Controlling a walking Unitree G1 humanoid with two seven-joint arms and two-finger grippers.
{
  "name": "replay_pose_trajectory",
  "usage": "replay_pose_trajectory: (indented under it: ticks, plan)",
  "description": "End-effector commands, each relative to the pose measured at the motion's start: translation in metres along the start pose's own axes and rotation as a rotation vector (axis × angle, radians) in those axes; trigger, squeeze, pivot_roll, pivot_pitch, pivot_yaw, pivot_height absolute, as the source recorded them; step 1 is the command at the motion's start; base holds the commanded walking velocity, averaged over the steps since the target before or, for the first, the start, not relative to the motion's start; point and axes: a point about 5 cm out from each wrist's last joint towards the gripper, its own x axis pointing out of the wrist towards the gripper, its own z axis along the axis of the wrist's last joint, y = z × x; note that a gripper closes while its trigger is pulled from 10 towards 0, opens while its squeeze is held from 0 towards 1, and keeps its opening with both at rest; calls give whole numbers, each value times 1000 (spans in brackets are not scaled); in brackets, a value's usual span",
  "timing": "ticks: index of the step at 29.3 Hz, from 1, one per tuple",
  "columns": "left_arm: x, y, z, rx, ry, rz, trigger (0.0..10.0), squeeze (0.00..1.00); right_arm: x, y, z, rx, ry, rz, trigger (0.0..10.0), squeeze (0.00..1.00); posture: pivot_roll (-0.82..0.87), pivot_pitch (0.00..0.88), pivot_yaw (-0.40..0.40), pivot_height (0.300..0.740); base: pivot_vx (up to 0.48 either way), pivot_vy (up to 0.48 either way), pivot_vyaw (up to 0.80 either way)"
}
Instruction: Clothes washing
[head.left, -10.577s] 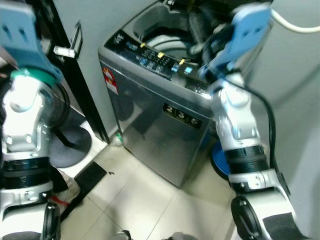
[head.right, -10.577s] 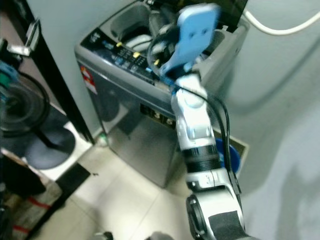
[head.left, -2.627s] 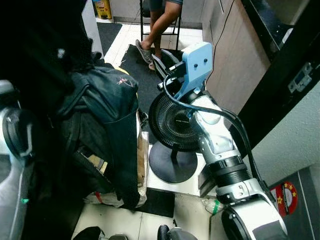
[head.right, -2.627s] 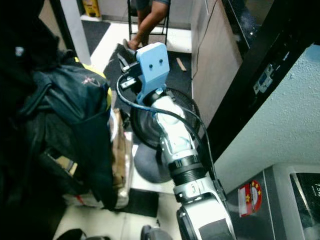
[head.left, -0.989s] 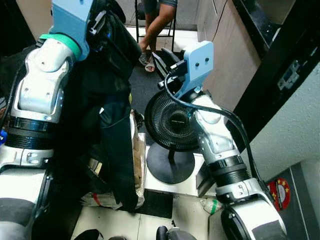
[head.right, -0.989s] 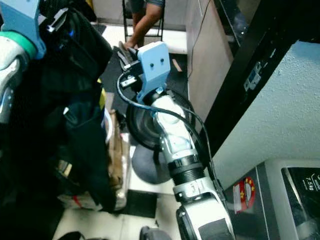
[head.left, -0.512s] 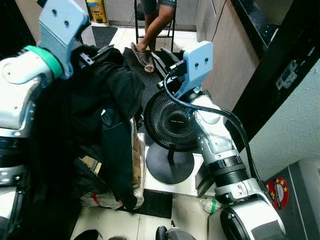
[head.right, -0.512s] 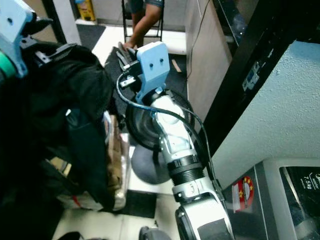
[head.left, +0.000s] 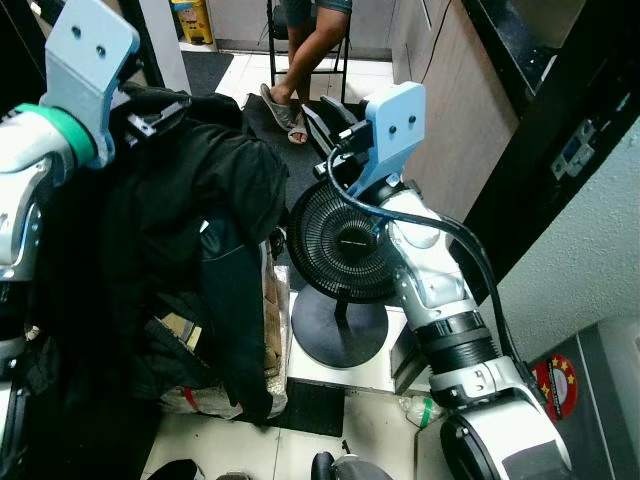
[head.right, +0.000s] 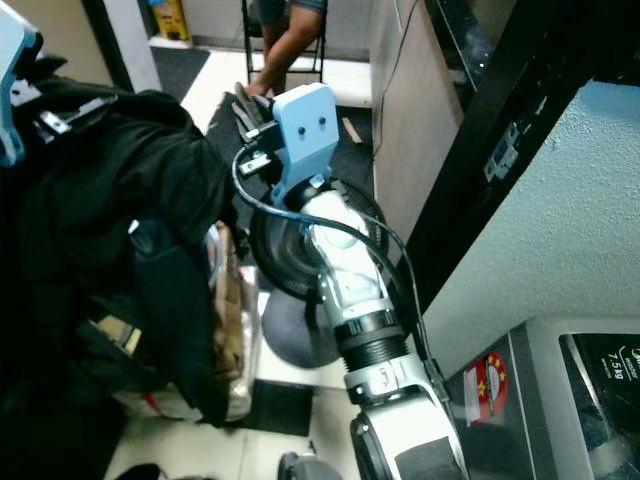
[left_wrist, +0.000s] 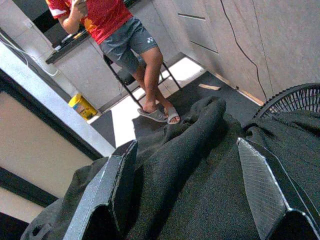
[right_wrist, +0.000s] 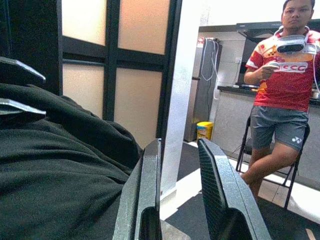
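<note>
On a pale tiled floor (head.left: 240, 70) by a round mesh fan (head.left: 345, 240), soft black clothes (head.left: 190, 220) lie heaped over boxes beneath the left gripper (left_wrist: 190, 165), jaws spread wide around the fabric; the right gripper (right_wrist: 180, 190) has its jaws slightly parted, empty.

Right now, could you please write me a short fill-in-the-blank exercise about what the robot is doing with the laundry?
1. The left gripper has its fingers spread around a bundle of ____ clothing.
2. Beside the right arm, a black ____ stands on a round base on the floor.
3. The right gripper holds ____ between its fingers.
4. In the background a person in a ____ shirt stands in front of a chair.

Missing words: black; fan; nothing; red
</note>
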Motion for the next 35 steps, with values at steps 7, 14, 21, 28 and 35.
replay_pose_trajectory:
  ticks: [7,14,21,28,35]
  plan:
    - [-1,3,-22,19,103,7,8275,0,1,3,2,18,-11,4,10000,0,135,63,39,740,0,0,0]
    - [-4,0,-30,8,133,-3,0,0,0,1,2,21,-10,-4,10000,0,135,65,37,740,0,0,0]
    - [-4,2,-28,-11,121,21,0,0,1,1,3,22,-13,-3,10000,0,136,64,35,740,0,0,0]
    - [-2,7,-19,-49,67,62,0,0,1,1,3,23,-14,-3,10000,0,135,63,36,740,0,0,0]
    - [0,9,-8,-88,-1,81,0,0,1,1,3,23,-14,-4,10000,0,134,62,36,740,0,0,0]
